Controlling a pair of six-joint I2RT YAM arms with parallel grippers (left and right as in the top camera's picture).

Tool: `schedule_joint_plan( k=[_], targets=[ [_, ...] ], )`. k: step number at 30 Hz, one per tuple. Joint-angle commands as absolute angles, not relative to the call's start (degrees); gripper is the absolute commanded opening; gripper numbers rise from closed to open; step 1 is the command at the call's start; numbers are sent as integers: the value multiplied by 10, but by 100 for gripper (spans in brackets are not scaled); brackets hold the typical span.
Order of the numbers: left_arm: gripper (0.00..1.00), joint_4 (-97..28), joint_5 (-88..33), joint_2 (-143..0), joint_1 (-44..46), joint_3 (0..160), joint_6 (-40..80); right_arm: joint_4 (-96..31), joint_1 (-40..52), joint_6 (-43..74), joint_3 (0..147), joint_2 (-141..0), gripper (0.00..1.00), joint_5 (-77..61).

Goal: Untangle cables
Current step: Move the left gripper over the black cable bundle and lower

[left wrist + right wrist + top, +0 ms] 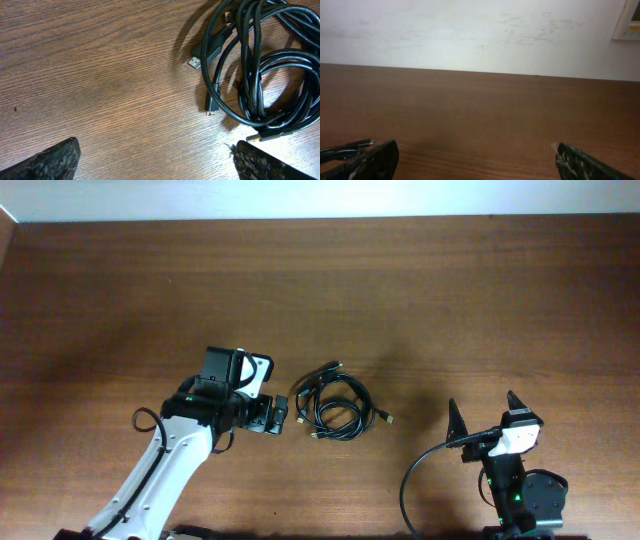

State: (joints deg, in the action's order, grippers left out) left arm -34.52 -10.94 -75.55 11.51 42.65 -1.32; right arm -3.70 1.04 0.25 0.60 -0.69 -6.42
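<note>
The cables (pixel 335 406) lie in one tangled heap of thin black loops at the middle of the table. My left gripper (pixel 285 415) sits just left of the heap, open and holding nothing. In the left wrist view the cables (pixel 260 65) fill the upper right, and a silvery plug (pixel 194 62) and a gold plug (pixel 211 113) rest on the wood. The left gripper (pixel 155 162) shows only bare wood between its fingers. My right gripper (pixel 483 412) stands open to the right of the heap, apart from it. In the right wrist view the right gripper (pixel 477 162) is empty, with a bit of cable (pixel 345 148) at the lower left.
The brown wooden table (pixel 450 290) runs back to a white wall (pixel 470 30). A thicker black cable (pixel 415 480) loops from the right arm's base near the front edge. Another small loop (pixel 145 420) sticks out beside the left arm.
</note>
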Motion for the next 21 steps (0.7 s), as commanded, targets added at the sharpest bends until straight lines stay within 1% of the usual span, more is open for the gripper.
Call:
schedule_joint_plan(
  k=[1, 3, 4, 6, 10, 12, 15, 16, 21],
  targets=[
    [99, -346, -107, -760, 117, 441, -23, -41, 6, 9, 3, -4, 99, -57],
    [99, -348, -125, -760, 117, 441, -32, -41, 6, 9, 3, -4, 99, -57],
    [99, -348, -164, -760, 117, 442, -64, -41, 6, 9, 3, -4, 99, -57],
    [99, -348, -176, -760, 128, 446, -63, -41, 6, 9, 3, -4, 99, -57],
    [99, -339, -183, -761, 222, 486, -63, -41, 6, 9, 3, -4, 99, -57],
    [99, -330, -201, -773, 248, 509, -44, -41, 6, 10, 3, -4, 99, -57],
    [99, -313, -221, -829, 287, 517, -26, -41, 6, 10, 3, -4, 99, -57],
    [99, -290, -222, -853, 301, 517, -19, -41, 6, 9, 3, -4, 99, -57],
    [99, -251, -221, -873, 311, 517, -20, -41, 6, 9, 3, -4, 99, -57]
  ],
)
